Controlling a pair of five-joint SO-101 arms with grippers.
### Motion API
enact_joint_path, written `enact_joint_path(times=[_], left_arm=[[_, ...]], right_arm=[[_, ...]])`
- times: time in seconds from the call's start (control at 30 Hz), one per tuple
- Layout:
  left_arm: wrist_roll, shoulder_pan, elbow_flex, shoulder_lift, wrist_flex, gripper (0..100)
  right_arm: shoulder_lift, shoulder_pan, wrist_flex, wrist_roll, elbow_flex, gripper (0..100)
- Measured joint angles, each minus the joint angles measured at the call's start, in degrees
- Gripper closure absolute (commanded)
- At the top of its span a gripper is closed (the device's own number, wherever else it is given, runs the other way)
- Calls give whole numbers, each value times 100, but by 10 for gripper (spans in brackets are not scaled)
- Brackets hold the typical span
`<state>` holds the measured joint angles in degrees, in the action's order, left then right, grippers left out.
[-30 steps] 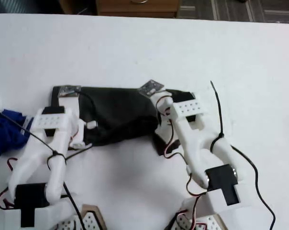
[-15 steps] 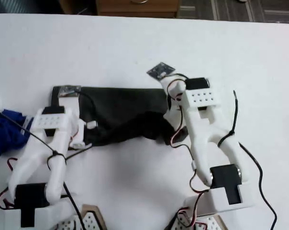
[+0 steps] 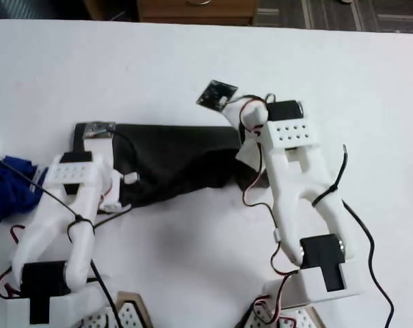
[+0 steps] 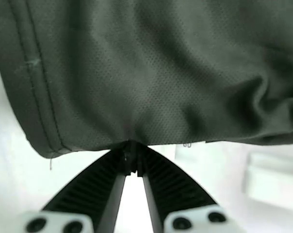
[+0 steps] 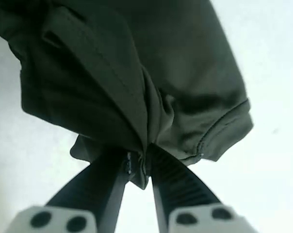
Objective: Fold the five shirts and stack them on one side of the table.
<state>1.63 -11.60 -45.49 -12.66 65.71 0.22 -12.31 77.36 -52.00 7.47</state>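
Observation:
A black shirt (image 3: pixel 172 160) lies bunched across the middle of the white table (image 3: pixel 193 61), between the two arms. My left gripper (image 4: pixel 132 162) is shut on its edge near a stitched hem; in the high view that gripper (image 3: pixel 97 137) sits at the shirt's left end. My right gripper (image 5: pixel 139 167) is shut on a fold of the same black shirt (image 5: pixel 137 82) beside a sleeve cuff, and holds the shirt's right end (image 3: pixel 244 140) lifted. A blue shirt (image 3: pixel 5 188) lies crumpled at the table's left edge.
A wooden cabinet (image 3: pixel 193 8) stands beyond the table's far edge. Cables hang along both arms. The far half of the table and its right side are bare white surface.
My right gripper has moved away from me and to the right with the black shirt's end, pulling the cloth straighter. The left arm has kept still.

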Motion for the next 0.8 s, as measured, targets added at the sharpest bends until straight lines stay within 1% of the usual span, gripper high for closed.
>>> enact_joint_path(times=[0.17,0.4,0.47,0.63,0.8], left_arm=[[0,0,0,0,0,975],[0,0,0,0,0,975],[0,0,0,0,0,975],[0,9,0,0,0,975],[0,9,0,0,0,975]], right_arm=[[9,-149,-615,-185,-9,981],[624,-308,-897,-220,-9,974],[774,-281,-1037,-220,-9,933],[985,-325,-1477,-220,-9,790],[993,-334,-1732,-220,-9,740]])
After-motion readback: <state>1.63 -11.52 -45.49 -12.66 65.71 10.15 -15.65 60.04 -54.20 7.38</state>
